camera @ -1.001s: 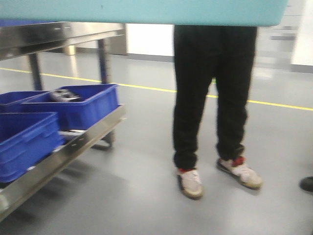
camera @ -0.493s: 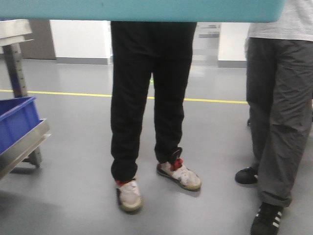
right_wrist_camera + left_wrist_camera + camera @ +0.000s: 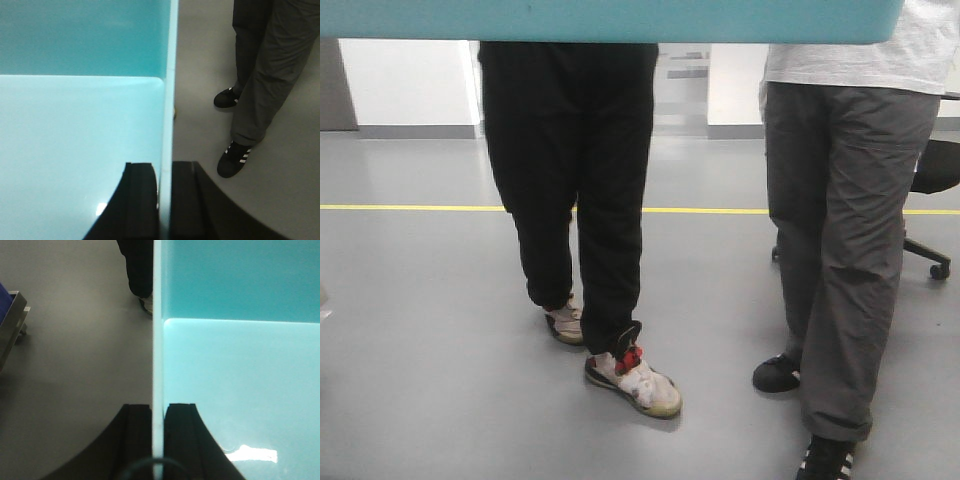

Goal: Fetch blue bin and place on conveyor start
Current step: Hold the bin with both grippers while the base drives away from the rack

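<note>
While both arms hold it aloft, the blue bin (image 3: 610,20) spans the top of the front view, showing only its turquoise side and one rounded corner. The left gripper (image 3: 158,412) is closed on the bin's left wall, with one black finger outside and one inside, pinching the slim rim. The right gripper (image 3: 164,172) pinches the opposite wall the same way.

The part of the bin's inside that the wrist views show holds nothing, so I judge it light. The plastic is smooth and glossy, with a bright highlight on its bottom. It is probably slippery under narrow fingers, and the thin plain walls may flex if the arms pull apart or twist against each other. Two opposite walls seem the sensible place to hold it. Both arms would need to move as one to keep the bin level.

Room ahead of the bin is tight. A person in black trousers (image 3: 575,180) stands just beyond its far wall. A person in grey trousers (image 3: 840,220) stands beyond its right end, with one shoe near the right wall. An office chair (image 3: 935,170) sits farther out past that same end. A steel shelf rail (image 3: 12,325) lies well off to the bin's left, over bare grey floor (image 3: 420,350).

The conveyor start is in no view, so the way to it cannot be judged. Any swing of the bin's ends risks brushing the legs.
</note>
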`<state>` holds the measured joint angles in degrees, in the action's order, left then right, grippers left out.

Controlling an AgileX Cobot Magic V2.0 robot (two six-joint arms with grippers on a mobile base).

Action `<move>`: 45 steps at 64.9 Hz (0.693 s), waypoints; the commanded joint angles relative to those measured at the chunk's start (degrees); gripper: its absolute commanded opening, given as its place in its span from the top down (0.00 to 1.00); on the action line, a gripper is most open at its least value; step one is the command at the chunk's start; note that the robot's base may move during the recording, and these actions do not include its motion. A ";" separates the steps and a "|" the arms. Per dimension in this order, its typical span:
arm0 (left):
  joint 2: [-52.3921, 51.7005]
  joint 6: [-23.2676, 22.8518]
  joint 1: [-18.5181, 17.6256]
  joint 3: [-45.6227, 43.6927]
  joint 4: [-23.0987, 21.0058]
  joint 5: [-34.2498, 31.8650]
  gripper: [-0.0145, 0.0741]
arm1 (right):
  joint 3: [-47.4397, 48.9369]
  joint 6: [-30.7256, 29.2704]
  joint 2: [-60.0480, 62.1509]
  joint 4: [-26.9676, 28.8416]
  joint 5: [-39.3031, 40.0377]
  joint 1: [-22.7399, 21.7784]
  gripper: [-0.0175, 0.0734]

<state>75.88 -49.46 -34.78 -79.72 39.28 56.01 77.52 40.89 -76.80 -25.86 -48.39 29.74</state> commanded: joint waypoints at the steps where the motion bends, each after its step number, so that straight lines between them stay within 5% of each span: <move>1: 0.05 -0.03 -0.26 -0.28 1.27 -1.91 0.96 | 0.71 -0.41 0.81 -0.55 3.06 0.15 0.99; 45: 0.05 -0.03 -0.26 -0.28 1.27 -1.91 0.96 | 0.71 -0.41 0.81 -0.55 3.06 0.15 0.99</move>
<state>75.88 -49.46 -34.78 -79.72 39.28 56.01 77.52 40.89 -76.80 -25.86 -48.18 29.74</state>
